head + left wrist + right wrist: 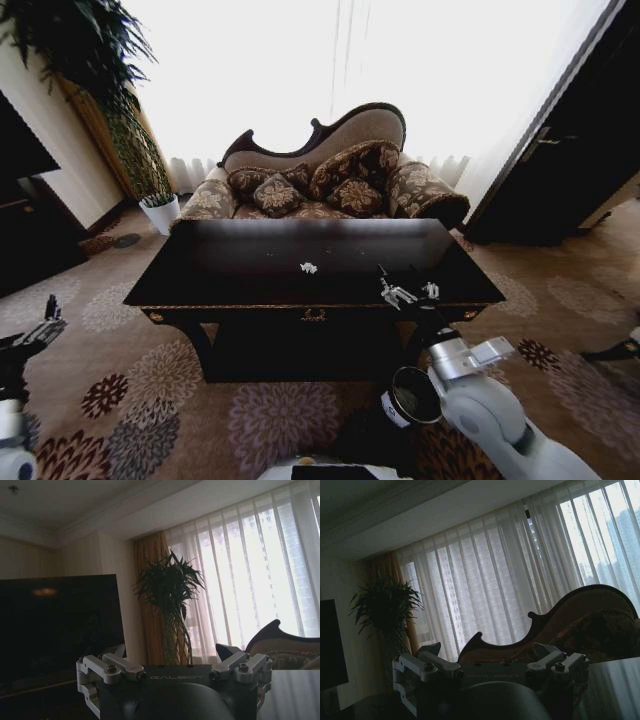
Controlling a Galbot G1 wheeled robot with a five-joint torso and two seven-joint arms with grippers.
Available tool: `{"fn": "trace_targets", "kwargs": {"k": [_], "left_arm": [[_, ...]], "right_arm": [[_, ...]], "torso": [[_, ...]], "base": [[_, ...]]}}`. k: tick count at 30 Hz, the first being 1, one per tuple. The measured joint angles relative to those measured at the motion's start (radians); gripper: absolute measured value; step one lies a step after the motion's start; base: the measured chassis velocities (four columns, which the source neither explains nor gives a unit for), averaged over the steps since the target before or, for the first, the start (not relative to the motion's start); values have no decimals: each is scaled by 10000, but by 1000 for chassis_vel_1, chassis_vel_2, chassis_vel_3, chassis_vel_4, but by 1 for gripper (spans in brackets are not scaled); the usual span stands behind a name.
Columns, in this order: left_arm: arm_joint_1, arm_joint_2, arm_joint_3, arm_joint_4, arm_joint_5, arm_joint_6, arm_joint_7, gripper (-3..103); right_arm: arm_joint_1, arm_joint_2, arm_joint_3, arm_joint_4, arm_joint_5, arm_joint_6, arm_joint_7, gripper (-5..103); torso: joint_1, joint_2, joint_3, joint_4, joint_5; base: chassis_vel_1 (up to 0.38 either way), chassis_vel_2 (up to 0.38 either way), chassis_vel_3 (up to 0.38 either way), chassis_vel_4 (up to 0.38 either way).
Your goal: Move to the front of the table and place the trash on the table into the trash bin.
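One white crumpled tissue (309,267) lies near the middle of the dark glossy table (240,285), which stands on patterned carpet (150,370) before a patterned sofa (330,180) and a bright curtained window (520,570). The right gripper (410,292) hovers over the table's front right edge, fingers spread apart and empty. The black trash bin (412,396) sits on the floor beside the right arm. The left gripper (45,325) waits low at the left, fingers apart. A potted plant (160,205) stands left of the sofa.

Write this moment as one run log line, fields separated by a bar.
right gripper: open, above table front edge | left gripper: open, low at left | tissue: on table | trash bin: floor, front
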Motion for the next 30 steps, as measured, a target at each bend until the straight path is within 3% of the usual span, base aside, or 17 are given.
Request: {"fn": "trace_targets", "kwargs": {"k": [2, 15, 18, 25, 30], "left_arm": [[87, -106, -26, -83, 81, 8, 0, 100], [278, -413, -133, -298, 264, 79, 2, 100], [279, -462, -87, -317, 331, 86, 1, 100], [259, -483, -40, -304, 368, 91, 3, 100], [298, -331, -203, -181, 287, 91, 1, 100]], "right_arm": [[1010, -232, -1053, -232, 55, -85, 231, 100], [6190, -1223, -5262, -1258, 971, -905, 1439, 100], [7844, -1178, -6831, -1888, 1042, -978, 1655, 100], [9766, -799, -8925, -2688, 990, -1178, 1733, 100], [11786, -476, -10709, -3631, 445, -1238, 1548, 100]], "torso": [[0, 0, 0, 0, 0], [0, 0, 0, -1, 1], [1, 0, 0, 1, -1], [0, 0, 1, 0, 1], [0, 0, -1, 1, 0]], "base": [[0, 0, 0, 0], [0, 0, 0, 0], [0, 0, 0, 0], [0, 0, 0, 0], [0, 0, 0, 0]]}}
